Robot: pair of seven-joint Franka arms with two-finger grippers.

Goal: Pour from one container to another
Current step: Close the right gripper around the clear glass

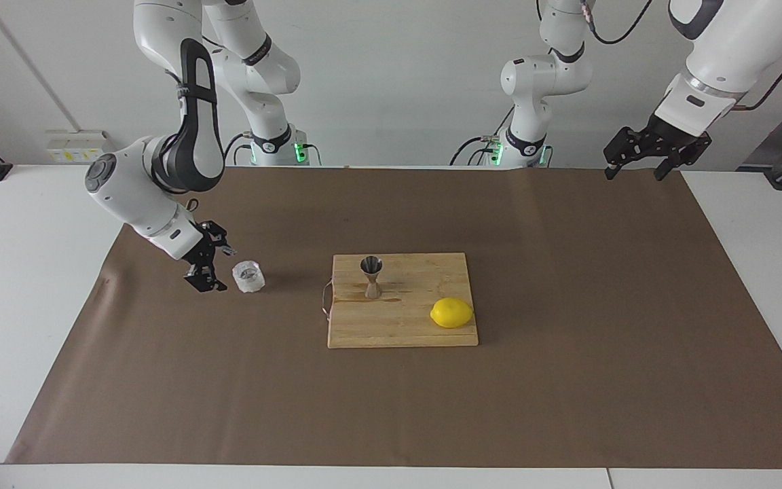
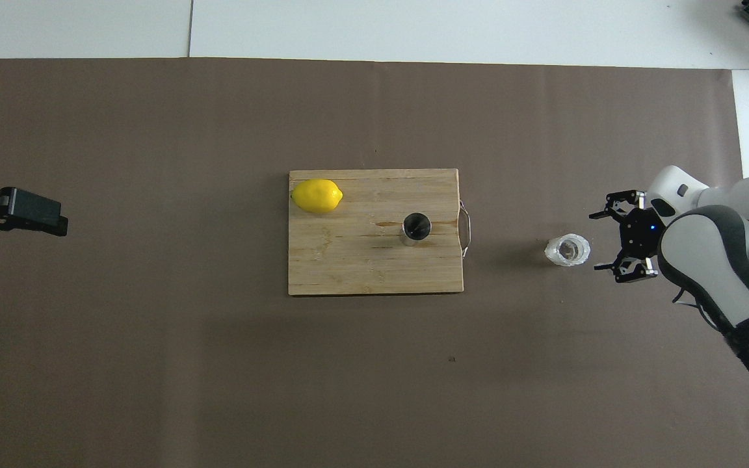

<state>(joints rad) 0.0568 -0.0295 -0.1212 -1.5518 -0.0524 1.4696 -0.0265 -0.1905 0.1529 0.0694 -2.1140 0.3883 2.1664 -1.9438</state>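
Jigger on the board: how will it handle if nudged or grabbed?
The jigger stands upright on a narrow base with a thin waist, so a sideways nudge would probably tip it. It looks like polished metal: likely rigid, and possibly slippery to grip. Tipped on the cutting board, its cone shape would probably roll in an arc.

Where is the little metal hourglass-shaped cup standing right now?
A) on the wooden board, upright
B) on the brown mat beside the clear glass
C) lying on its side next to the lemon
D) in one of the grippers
A: the jigger stands upright on the wooden board, apart from the lemon.
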